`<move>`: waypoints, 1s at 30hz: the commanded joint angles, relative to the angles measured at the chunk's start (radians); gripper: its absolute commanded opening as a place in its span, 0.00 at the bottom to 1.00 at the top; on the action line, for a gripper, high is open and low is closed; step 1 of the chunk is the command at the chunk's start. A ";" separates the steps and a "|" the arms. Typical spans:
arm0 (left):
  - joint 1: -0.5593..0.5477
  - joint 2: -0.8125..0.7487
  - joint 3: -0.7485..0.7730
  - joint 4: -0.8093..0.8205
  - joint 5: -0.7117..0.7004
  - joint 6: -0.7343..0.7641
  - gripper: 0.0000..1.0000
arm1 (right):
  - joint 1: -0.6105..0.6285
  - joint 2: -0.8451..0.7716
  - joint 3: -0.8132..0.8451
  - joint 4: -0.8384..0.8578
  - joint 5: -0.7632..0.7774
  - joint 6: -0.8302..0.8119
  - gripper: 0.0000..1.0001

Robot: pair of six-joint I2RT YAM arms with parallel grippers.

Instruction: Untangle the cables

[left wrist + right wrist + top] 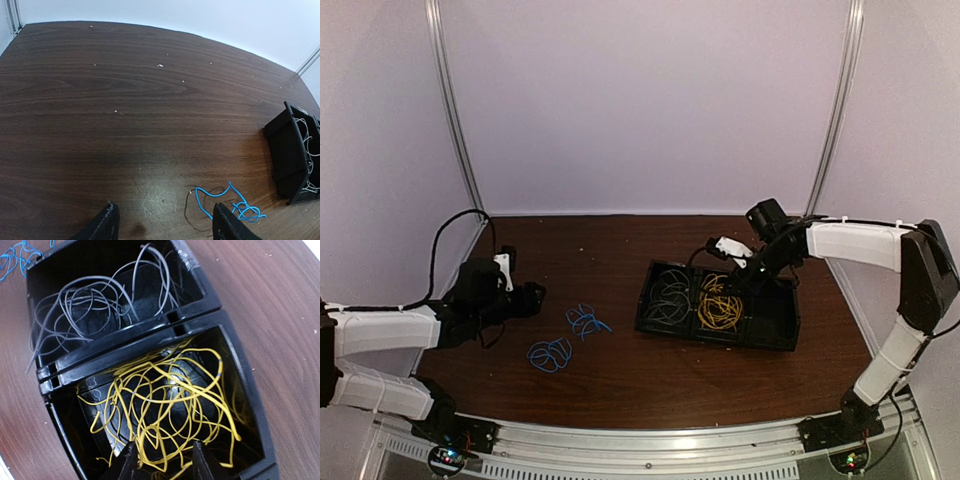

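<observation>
Hovering over the yellow cables [165, 400] in a black tray [125, 347], the right gripper [162, 465] has its fingers partly apart and grips nothing. Grey cables [90, 305] fill the tray compartment toward 9 o'clock in the top view. Blue cables [550, 354] lie on the table [620, 250] at 7 o'clock, near the left gripper [162, 225], which is spread wide and empty.

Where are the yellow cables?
Top view, right of centre: the yellow cables lie in the tray, in the compartment beside the grey cables, under the right gripper.
</observation>
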 commanded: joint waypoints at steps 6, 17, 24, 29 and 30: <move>0.005 0.023 0.065 -0.064 0.113 0.065 0.65 | 0.063 -0.167 0.180 -0.140 0.144 -0.019 0.55; 0.005 0.065 0.086 -0.084 0.219 0.052 0.59 | 0.370 0.172 0.484 -0.072 -0.050 0.028 0.49; 0.005 -0.013 0.061 -0.141 0.206 0.032 0.59 | 0.441 0.498 0.808 -0.137 -0.086 0.063 0.49; 0.005 -0.066 0.056 -0.180 0.191 0.027 0.59 | 0.455 0.622 0.915 -0.157 -0.094 0.085 0.49; 0.005 -0.076 0.055 -0.185 0.190 0.027 0.59 | 0.457 0.624 0.914 -0.157 -0.096 0.086 0.49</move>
